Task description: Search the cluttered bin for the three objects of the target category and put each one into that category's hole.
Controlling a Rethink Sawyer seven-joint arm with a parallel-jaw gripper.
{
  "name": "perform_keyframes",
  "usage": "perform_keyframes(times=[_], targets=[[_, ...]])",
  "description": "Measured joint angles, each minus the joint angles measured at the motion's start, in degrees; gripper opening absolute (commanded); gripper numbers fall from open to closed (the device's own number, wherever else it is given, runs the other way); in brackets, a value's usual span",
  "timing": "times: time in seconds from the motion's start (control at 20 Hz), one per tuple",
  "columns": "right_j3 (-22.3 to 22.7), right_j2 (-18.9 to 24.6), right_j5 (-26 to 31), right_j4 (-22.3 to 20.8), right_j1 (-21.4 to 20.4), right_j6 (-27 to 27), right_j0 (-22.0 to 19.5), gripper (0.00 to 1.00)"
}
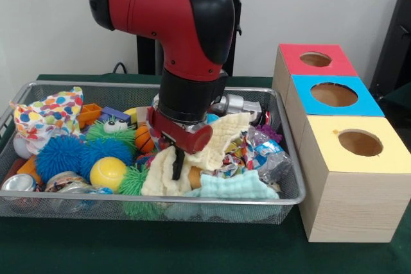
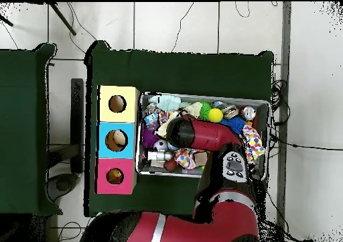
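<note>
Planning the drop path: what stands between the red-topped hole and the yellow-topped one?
The blue-topped box with its own round cutout stands between the red-topped hole and the yellow-topped hole; both views show it.

Dark green cloth (image 1: 192,248) covers the table, right to its near edge. Behind it a plain pale wall (image 1: 321,4) runs across the back, evenly lit. At the right edge stands something dark, maybe a chair back (image 1: 397,43). From above: a white tiled floor (image 2: 201,25) with grey grout lines, thin black cables (image 2: 295,145) trailing across it, and a second green-covered table (image 2: 23,129) just beside the first.
</note>
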Motion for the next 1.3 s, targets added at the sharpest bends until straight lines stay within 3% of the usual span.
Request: perform_keyframes(times=[0.4, 0.75, 0.85, 1.3], targets=[[0.85, 2.02, 1.42, -0.02, -2.13, 0.00, -3.96, 0.00], [1.34, 5.33, 11.97, -1.14, -8.58, -0.44, -13.70, 0.00], [1.40, 7.15, 16.18, -2.82, -11.59, -1.68, -18.96, 0.00], [3.20, 8.85, 13.93, -10.27, -16.28, -4.16, -28.51, 0.00]])
